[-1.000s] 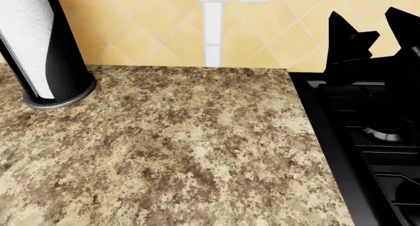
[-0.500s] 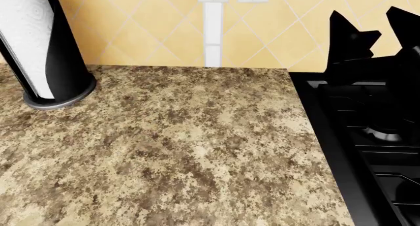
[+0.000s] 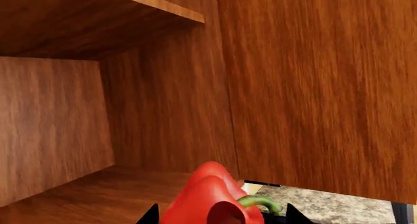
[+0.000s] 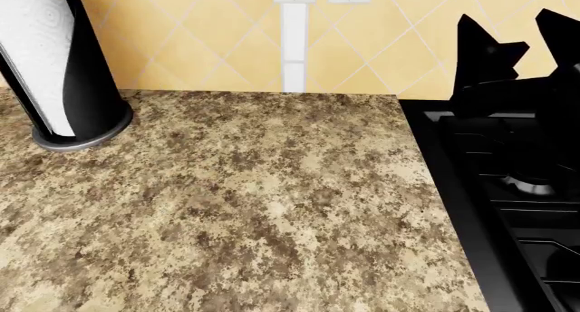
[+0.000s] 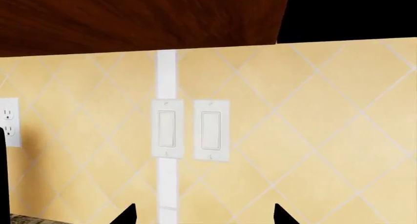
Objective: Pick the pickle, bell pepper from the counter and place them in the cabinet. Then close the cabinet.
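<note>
In the left wrist view the red bell pepper, with its green stem, sits between the dark fingertips of my left gripper, which is shut on it. It is held at the open wooden cabinet, just above the cabinet floor. A strip of the granite counter shows below the cabinet. The pickle is out of view. My right gripper hangs open and empty above the stove's back edge, and in its own wrist view it faces the tiled wall. The head view does not show the left gripper.
A paper-towel roll in a black holder stands at the counter's back left. The black gas stove borders the counter on the right. Two wall switches and an outlet sit on the yellow backsplash under the cabinet's underside.
My right gripper has drifted slightly to the right in the head view. Nothing else there has moved.
</note>
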`<state>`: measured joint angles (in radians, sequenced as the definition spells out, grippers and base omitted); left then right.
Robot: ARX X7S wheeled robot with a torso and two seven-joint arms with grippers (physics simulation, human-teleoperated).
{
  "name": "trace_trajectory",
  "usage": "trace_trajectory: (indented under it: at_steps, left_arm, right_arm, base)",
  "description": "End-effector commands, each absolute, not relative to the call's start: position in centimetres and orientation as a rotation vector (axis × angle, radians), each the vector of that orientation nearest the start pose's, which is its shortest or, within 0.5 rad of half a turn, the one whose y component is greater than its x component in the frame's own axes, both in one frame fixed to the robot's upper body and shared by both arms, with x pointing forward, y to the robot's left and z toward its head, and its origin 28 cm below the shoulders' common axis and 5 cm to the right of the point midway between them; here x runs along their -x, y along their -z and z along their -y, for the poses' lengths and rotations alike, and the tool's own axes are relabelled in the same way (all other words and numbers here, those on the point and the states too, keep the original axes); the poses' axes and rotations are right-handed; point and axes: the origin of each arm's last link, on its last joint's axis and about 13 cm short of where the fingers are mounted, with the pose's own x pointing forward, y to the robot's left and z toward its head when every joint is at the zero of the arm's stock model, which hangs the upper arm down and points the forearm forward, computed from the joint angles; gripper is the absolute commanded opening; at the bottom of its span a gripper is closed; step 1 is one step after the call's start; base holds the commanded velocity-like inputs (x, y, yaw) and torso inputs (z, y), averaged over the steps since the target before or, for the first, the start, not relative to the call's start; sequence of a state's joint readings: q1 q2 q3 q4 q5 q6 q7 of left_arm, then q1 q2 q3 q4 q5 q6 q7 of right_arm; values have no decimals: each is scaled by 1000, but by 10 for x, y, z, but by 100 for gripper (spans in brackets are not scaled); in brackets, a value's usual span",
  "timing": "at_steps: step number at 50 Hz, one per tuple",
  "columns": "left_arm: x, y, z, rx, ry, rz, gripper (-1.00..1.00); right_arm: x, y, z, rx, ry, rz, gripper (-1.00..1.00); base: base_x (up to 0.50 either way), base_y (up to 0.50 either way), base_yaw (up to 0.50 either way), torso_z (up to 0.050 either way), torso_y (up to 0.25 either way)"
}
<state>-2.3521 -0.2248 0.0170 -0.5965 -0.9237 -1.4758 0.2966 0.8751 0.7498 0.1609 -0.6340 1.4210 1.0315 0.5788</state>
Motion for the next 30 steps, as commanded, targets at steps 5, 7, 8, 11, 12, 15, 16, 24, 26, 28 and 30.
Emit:
trace_trajectory:
  at_steps: [5, 7, 8, 11, 12, 15, 16, 24, 26, 28, 30]
  left_arm:
    - [-205, -594, -240, 63, 831, 502, -100]
    - [-207, -596, -243, 53, 792, 525, -100]
    - [-208, -597, -244, 45, 769, 537, -100]
    - [-211, -597, -248, 31, 713, 545, -100]
    - [-213, -597, -250, 33, 689, 540, -100]
    - [-219, -596, -254, 40, 633, 513, -100]
    - [-221, -595, -255, 45, 616, 506, -100]
    - [-235, -590, -263, 96, 492, 451, -100]
    - [-239, -589, -265, 109, 468, 440, -100]
    - [-242, -588, -266, 107, 445, 425, -100]
    - [-245, -587, -268, 109, 431, 411, -100]
  right_arm:
    - [-208, -304, 172, -29, -193, 287, 100]
    - [-208, -304, 172, -29, -193, 288, 100]
    - [-208, -304, 172, -28, -193, 289, 100]
    - [-208, -304, 172, -28, -193, 289, 100]
    - [-208, -304, 172, -29, -193, 289, 100]
    - [-208, -304, 172, -28, -194, 289, 100]
    - [-208, -304, 171, -28, -194, 289, 100]
    - [-207, -305, 171, -28, -193, 288, 100]
    - [-207, -305, 171, -29, -193, 288, 100]
    - [-207, -305, 171, -29, -193, 288, 100]
    - [-208, -304, 172, -29, -192, 288, 100]
  base:
    - [0, 0, 0, 0, 0]
    - [0, 0, 0, 0, 0]
    - [0, 0, 0, 0, 0]
    - [0, 0, 0, 0, 0]
    - [0, 0, 0, 0, 0]
    - [0, 0, 0, 0, 0]
    - [0, 0, 0, 0, 0]
    - [0, 0, 0, 0, 0]
    - [0, 0, 0, 0, 0]
    - [0, 0, 0, 0, 0]
    - [0, 0, 0, 0, 0]
